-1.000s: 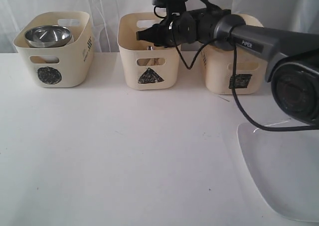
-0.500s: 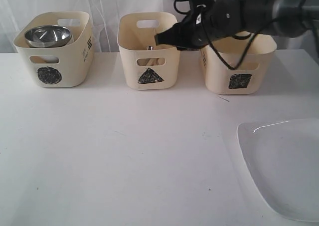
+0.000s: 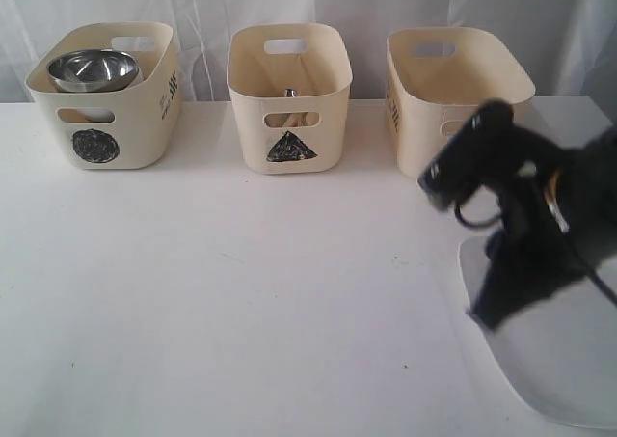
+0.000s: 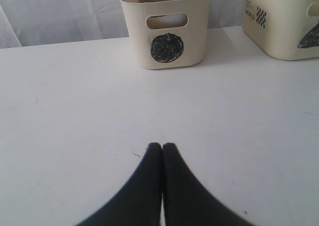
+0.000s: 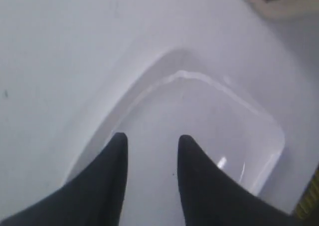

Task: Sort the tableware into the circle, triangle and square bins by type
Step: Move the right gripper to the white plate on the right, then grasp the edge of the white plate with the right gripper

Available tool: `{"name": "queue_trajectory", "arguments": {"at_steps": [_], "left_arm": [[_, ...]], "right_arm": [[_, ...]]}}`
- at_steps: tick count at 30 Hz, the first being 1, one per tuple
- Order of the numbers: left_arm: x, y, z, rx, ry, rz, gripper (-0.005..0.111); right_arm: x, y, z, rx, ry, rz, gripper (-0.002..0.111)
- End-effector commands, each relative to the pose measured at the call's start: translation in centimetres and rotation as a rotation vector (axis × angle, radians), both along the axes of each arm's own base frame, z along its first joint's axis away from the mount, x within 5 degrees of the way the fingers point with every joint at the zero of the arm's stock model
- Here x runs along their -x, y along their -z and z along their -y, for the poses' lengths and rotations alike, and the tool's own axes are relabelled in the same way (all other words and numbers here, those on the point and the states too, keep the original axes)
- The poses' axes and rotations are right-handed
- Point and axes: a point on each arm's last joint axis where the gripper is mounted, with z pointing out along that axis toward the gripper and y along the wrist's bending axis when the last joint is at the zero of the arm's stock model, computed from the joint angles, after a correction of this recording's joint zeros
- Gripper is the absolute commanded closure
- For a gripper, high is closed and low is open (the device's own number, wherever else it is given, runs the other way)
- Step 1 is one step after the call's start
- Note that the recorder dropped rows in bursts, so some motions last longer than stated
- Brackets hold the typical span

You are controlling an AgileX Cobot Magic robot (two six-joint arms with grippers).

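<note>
Sweeping across the white counter (image 3: 241, 312), the biggest piece is the large white squarish plate (image 3: 569, 369), lying flat at the lower right of the exterior view, out in the open where an arm can get at it. Along the top of that frame three cream tubs stand in a row, fronts turned our way so the marks can be read: circle bin (image 3: 101, 95) upper left, triangle bin (image 3: 289, 99) in the centre, square bin (image 3: 453, 80) upper right, its mark hidden behind the dark arm (image 3: 569, 196). A steel bowl (image 3: 92, 68) rides high in the circle bin, round ware with the round mark, I'd say. In the triangle bin a steel tip (image 3: 288, 93) pokes up, likely cutlery, though which piece I cannot tell. Now the right hand (image 5: 150, 138): it hangs right over the plate near its rim, fingers parted with nothing between them. Whether they touch the plate I cannot tell. It has just come over from the bins and is still moving. The left hand (image 4: 162, 146) is clenched tip to tip, empty, low over bare counter and facing the circle bin.
</note>
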Motion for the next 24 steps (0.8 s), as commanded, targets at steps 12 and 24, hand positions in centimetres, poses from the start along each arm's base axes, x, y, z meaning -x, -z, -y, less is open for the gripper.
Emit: {"name": "queue_trajectory", "arguments": {"at_steps": [12,24], "left_arm": [[0.0,0.1,0.0,0.008,0.004,0.002,0.107],[0.0,0.1,0.0,0.008,0.004,0.002,0.107]], "right_arm": [[7.0,6.4,-0.7,0.295,-0.109,-0.196,0.054],[7.6,8.2,-1.6,0.252,-0.190,-0.213,0.054]]}}
